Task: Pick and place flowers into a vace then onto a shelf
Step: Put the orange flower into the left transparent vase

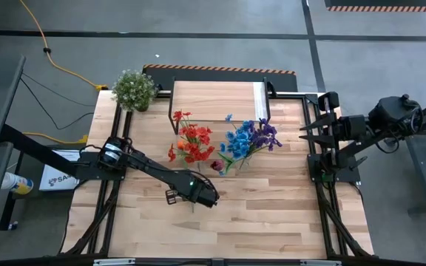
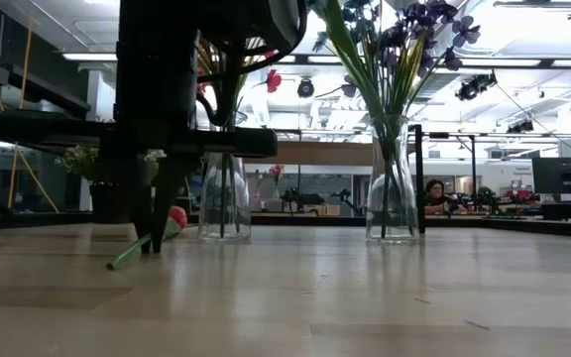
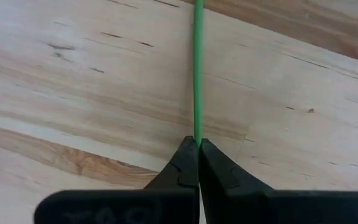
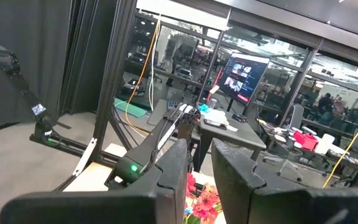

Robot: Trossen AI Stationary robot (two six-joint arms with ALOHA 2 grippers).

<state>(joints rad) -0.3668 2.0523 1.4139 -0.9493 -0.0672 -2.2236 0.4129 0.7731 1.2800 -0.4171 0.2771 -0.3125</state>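
left wrist view: left gripper, matte black tapered fingers pinched tight on a thin smooth green flower stem, lying flat on pale grained plank tabletop. right gripper parked at table's right edge, blocky fingers slightly parted, empty.

The shelf stands at the table's far edge, a potted plant at the far left corner. Two vases of flowers stand mid-table, before the shelf.
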